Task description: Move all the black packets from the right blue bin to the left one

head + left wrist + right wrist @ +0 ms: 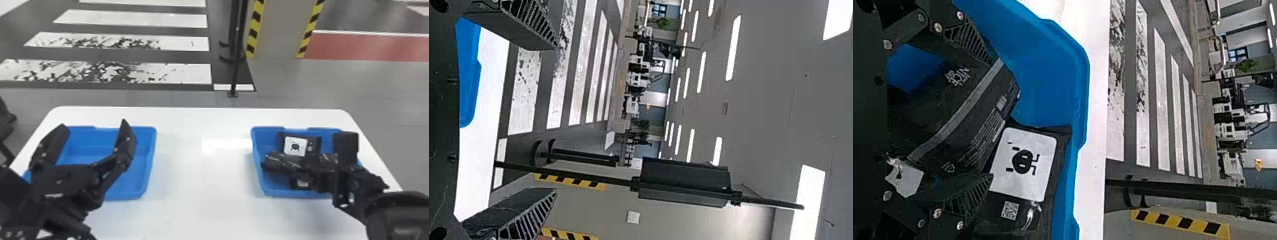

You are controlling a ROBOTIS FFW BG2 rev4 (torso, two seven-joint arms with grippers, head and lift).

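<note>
A black gripper with two flat fingers, the right one [993,119], stands in the right-hand blue plastic bin [260,178], its jaws set wide to either side of a glossy black packet with a pale seal strip [960,117]; whether they press on it cannot be told. Just beside it, toward the bin's far wall, lies a black packet with a square white label [1023,165]. At the left-hand blue plastic bin [151,159], across the white table [204,191], the matching left gripper [94,125] waits above, jaws spread. The step in hand looks to be the pick of the strip-sealed packet. Best practice would have both fingers well down its sides before an even, gentle close, since the film will likely crease or slip if caught only by an edge. The labelled neighbour could be dragged along, so a short, straight test lift seems wise. The packet should then clear the rim before any sideways travel, and be released low inside the left bin.
</note>
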